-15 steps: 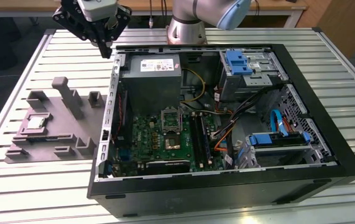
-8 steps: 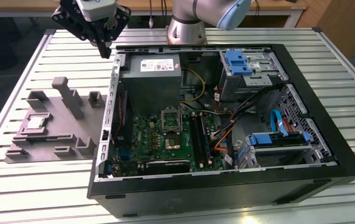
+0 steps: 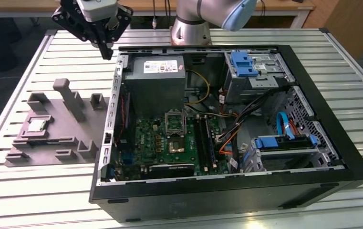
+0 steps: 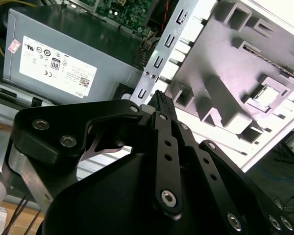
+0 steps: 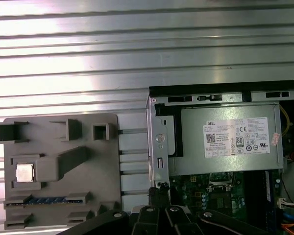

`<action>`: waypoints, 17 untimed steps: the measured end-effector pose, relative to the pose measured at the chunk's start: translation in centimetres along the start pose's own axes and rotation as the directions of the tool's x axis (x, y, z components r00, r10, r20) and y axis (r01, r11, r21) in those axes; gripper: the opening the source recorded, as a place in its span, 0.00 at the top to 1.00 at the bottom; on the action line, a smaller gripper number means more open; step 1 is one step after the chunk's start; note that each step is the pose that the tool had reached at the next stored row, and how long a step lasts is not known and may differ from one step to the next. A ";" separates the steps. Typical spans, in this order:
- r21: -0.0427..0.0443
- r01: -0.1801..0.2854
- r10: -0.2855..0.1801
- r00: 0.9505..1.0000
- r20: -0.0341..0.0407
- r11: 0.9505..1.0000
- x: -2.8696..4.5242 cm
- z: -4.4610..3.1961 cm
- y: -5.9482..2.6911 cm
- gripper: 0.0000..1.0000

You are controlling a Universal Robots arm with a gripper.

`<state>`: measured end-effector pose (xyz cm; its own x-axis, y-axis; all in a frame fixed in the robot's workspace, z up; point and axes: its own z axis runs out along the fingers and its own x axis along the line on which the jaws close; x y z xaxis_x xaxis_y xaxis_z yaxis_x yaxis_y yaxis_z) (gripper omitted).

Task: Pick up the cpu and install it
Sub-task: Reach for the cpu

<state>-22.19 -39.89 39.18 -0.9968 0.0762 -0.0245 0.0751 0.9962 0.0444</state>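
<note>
While the cpu [image 3: 36,125] is sitting in the grey tray [image 3: 59,133] at the exterior view's left, the pincer [image 3: 108,53] is hovering closed and empty at upper left, approach stage, probably needing opening above it.

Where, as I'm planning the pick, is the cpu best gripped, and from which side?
Probably by two opposite rim edges, coming straight down from above. The cpu lies flat, metal top up, in a square recess of the grey holder, so its faces cannot be pinched, and the recess walls seem to block any sideways approach.
</note>
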 end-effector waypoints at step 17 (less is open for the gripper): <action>0.000 0.000 0.000 1.000 0.000 1.000 0.39 -0.01 -0.03 0.89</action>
<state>-22.58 -39.89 39.18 -0.9968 0.0762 -0.0245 0.0751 0.9962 0.0444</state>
